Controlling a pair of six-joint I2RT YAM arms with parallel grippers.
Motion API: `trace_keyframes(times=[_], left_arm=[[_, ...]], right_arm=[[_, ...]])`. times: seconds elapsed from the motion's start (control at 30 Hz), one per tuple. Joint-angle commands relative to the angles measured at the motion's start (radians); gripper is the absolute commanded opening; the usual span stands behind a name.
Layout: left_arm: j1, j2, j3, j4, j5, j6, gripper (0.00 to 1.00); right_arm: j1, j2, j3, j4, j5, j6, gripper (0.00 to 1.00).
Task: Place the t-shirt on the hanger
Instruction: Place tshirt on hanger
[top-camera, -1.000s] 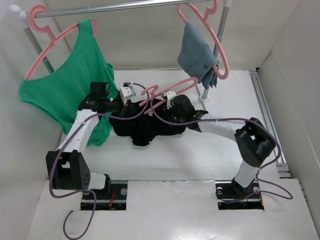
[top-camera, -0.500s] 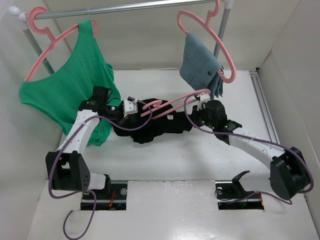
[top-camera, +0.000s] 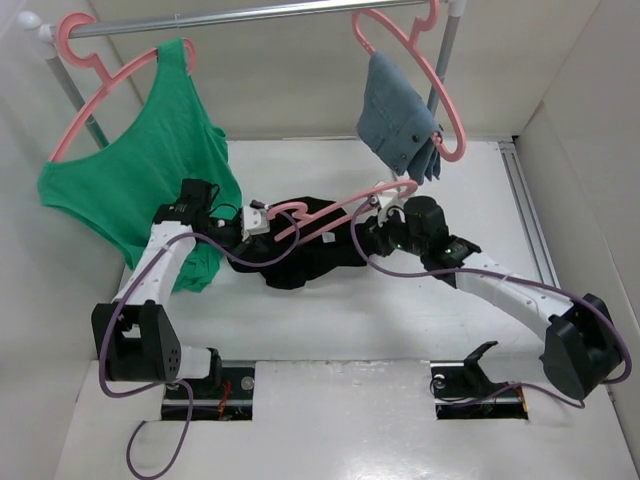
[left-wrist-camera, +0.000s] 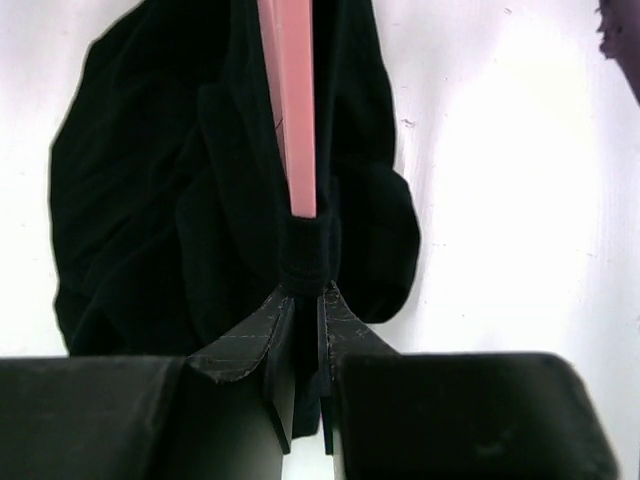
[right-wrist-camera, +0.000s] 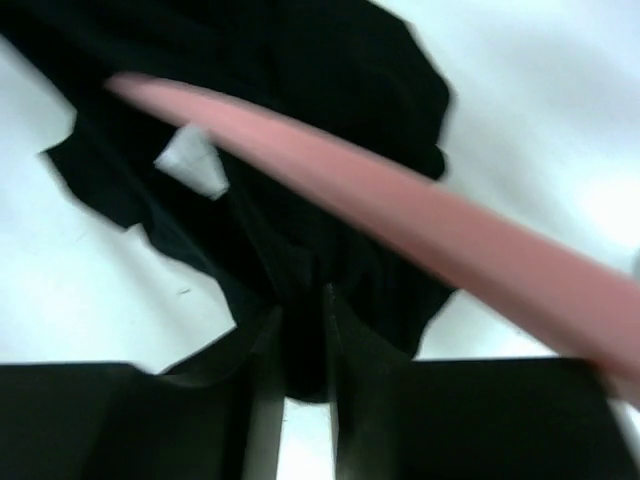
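Note:
The black t-shirt (top-camera: 300, 262) lies bunched on the white table between my two grippers. The salmon-pink hanger (top-camera: 345, 205) lies slantwise over it, hook end at the left. My left gripper (top-camera: 258, 222) is at the shirt's left end, shut on a fold of black cloth (left-wrist-camera: 150, 220) right where the hanger's bar (left-wrist-camera: 290, 100) goes in. My right gripper (top-camera: 372, 228) is at the shirt's right end, slightly open on black cloth (right-wrist-camera: 330, 80). The hanger arm (right-wrist-camera: 420, 230) crosses just above it, and a white label (right-wrist-camera: 190, 160) shows.
A green tank top (top-camera: 140, 170) on a pink hanger hangs from the rail (top-camera: 250, 15) at back left, close to my left arm. A blue-grey denim garment (top-camera: 395, 115) on another pink hanger hangs at back right, above my right gripper. White walls enclose the table.
My right arm has swung its elbow far out to the right, and its gripper pulled the shirt's right end rightward, then eased back slightly. The hanger shifted with it. The left gripper barely moved.

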Motion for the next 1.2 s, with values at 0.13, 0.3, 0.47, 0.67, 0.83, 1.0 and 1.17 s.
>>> trace_keyframes(times=[0.13,0.3,0.47,0.67,0.83,1.0,1.17], left_arm=[[0.001,-0.020,-0.006,0.037,0.028,-0.061,0.00],[0.001,-0.010,-0.006,0.100,0.048,-0.162,0.00],[0.001,-0.010,-0.006,0.160,0.057,-0.216,0.00],[0.001,-0.001,-0.006,0.149,0.038,-0.187,0.00],[0.001,-0.001,-0.006,0.139,0.027,-0.158,0.00],[0.001,-0.001,0.005,0.139,0.017,-0.158,0.00],[0.001,-0.001,0.005,0.129,0.017,-0.158,0.00]], right_arm=[[0.054,0.026,0.041,-0.026,-0.168,-0.141,0.55],[0.065,0.066,0.080,-0.151,-0.210,-0.205,0.69],[0.117,0.099,0.148,-0.290,-0.242,-0.292,0.70],[0.191,0.101,0.270,-0.465,-0.345,-0.443,0.68],[0.191,0.079,0.511,-0.522,-0.447,-0.495,0.67],[0.191,0.148,0.735,-0.531,-0.397,-0.547,0.70],[0.172,0.274,0.899,-0.629,-0.293,-0.619,0.75]])
